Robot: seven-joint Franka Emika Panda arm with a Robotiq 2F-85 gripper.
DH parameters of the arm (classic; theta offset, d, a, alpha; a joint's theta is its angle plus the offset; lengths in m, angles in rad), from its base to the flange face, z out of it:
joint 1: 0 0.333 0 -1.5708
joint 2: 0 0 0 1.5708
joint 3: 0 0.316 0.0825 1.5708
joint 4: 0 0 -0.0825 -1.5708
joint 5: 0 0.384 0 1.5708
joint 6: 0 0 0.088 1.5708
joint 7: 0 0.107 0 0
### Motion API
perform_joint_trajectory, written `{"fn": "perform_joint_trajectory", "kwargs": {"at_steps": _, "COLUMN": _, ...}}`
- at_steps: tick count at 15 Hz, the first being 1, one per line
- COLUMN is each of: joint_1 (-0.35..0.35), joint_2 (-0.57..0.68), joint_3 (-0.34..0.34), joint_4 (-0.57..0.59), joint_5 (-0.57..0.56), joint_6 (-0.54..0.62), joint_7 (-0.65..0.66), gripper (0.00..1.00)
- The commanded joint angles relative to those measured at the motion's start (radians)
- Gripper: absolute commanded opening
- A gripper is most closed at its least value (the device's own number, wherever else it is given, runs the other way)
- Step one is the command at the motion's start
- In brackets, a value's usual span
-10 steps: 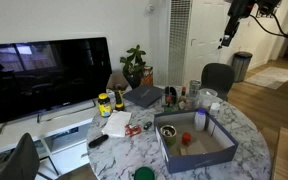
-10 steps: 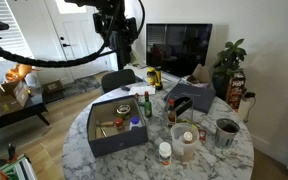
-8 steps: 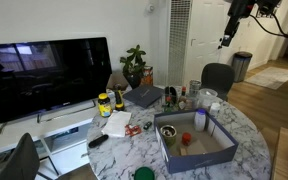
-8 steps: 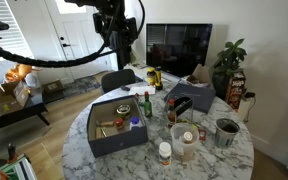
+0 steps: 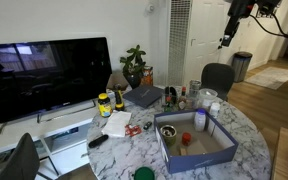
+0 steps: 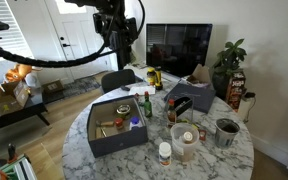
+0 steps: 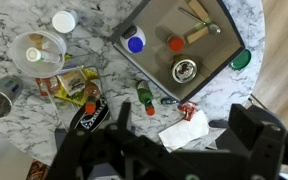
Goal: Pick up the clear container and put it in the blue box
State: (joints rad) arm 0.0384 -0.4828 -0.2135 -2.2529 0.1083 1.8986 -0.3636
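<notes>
**Q:** Where is the clear container?

**A:** The clear container [image 6: 184, 144] stands on the round marble table [image 6: 219, 165], outside the blue box [image 6: 119, 144]. In an exterior view it is off the box's right front corner, near but not touching. A small white-capped bottle [image 6: 164, 152] stands between them. From the wrist view, looking straight down, the container [image 7: 38, 52] is a pale open tub well apart from the box [image 7: 159, 20]. The box holds several small items, including a blue-lidded one [image 7: 135, 43] and a red one [image 7: 175, 43].

**Q:** And the robot's claw?

**A:** The gripper [image 6: 120, 52] hangs high over the box's far side, holding nothing. It is also seen small and dark in an exterior view [image 5: 224, 41]. Its jaws stand wide open.
</notes>
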Motion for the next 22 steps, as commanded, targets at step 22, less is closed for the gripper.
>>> {"fn": "perform_joint_trajectory", "kwargs": {"at_steps": 22, "joint_1": -0.046, "joint_2": 0.298, "joint_3": 0.123, "joint_4": -0.032, "joint_5": -0.07, "joint_6": 0.543, "joint_7": 0.152, "gripper": 1.0}}
